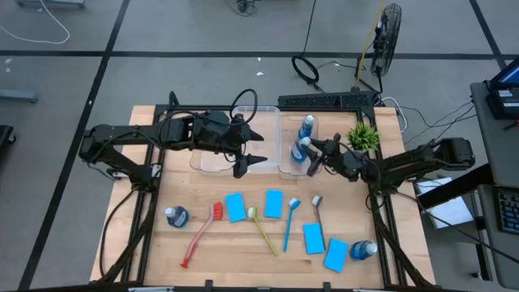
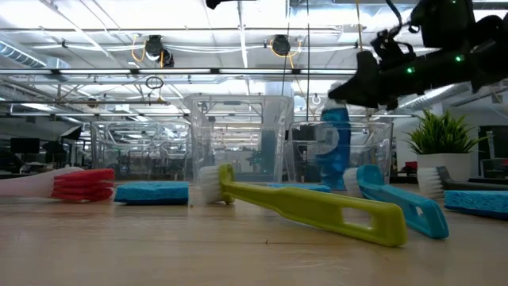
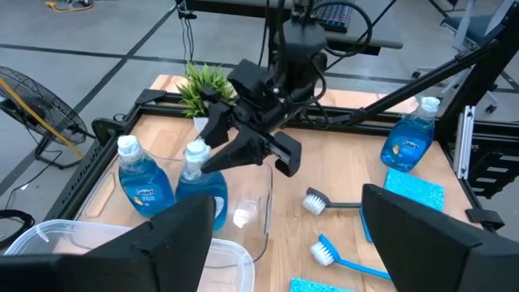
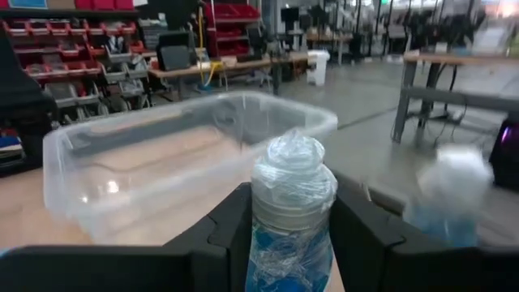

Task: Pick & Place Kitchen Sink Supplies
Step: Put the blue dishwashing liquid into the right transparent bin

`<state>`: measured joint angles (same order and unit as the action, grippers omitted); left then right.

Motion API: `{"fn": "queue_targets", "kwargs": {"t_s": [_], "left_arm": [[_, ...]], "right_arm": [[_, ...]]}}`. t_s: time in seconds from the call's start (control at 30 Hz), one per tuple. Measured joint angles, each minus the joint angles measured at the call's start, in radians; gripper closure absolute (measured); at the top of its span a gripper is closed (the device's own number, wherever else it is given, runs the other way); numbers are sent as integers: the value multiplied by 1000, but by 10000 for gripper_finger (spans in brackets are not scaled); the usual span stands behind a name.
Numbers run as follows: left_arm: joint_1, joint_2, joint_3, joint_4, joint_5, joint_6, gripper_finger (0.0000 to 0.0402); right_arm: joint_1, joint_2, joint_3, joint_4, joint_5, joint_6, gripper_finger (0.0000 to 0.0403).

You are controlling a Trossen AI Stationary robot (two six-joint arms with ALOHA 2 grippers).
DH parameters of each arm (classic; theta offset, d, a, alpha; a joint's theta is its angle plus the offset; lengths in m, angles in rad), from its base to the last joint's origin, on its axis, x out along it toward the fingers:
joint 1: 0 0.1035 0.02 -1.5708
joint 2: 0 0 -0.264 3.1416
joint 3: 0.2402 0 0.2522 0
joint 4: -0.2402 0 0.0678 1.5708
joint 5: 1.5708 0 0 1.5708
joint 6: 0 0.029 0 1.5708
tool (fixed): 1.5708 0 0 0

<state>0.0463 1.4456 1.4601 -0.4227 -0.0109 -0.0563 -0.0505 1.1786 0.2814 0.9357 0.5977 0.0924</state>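
Two blue bottles are in the right clear bin (image 1: 288, 166): one (image 1: 308, 126) stands at its far end, the other (image 1: 302, 150) is between the fingers of my right gripper (image 1: 310, 160), which is shut on it. My left gripper (image 1: 253, 152) hangs open and empty above the left bin. Lying on the table toward the near edge are light-blue sponges (image 1: 236, 206) (image 1: 274, 203) (image 1: 314, 238) (image 1: 336, 254) and red (image 1: 199, 235), yellow-green (image 1: 263, 231), blue (image 1: 290, 223) and grey (image 1: 318, 211) brushes. Two more bottles (image 1: 176, 216) (image 1: 365, 249) are there too. My right gripper pinches the bottle's neck and shoulder (image 4: 292, 212), just below its wrapped cap, between its two fingers (image 4: 235, 223). The fingers come in about level from the table's right side. The bottle stays upright inside the right bin; whether its base touches the bin floor I cannot tell.
An empty clear bin (image 1: 212, 154) stands left of the right bin, under my left arm. A small green potted plant (image 1: 362, 135) stands at the far right, close beside my right arm. Bare wood shows between the bins and the row of supplies.
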Motion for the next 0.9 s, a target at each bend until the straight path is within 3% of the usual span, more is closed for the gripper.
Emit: {"fn": "queue_targets", "kwargs": {"t_s": [0.2,0.57,0.9], "left_arm": [[0,0,0,0,0,0,78],[0,0,0,1,0,0,96],[0,0,0,7,0,0,81]], "right_arm": [[-38,0,86,-51,-19,-111,280],[-154,44,176,-104,-158,-128,277],[-200,157,219,-92,-157,-155,276]]}}
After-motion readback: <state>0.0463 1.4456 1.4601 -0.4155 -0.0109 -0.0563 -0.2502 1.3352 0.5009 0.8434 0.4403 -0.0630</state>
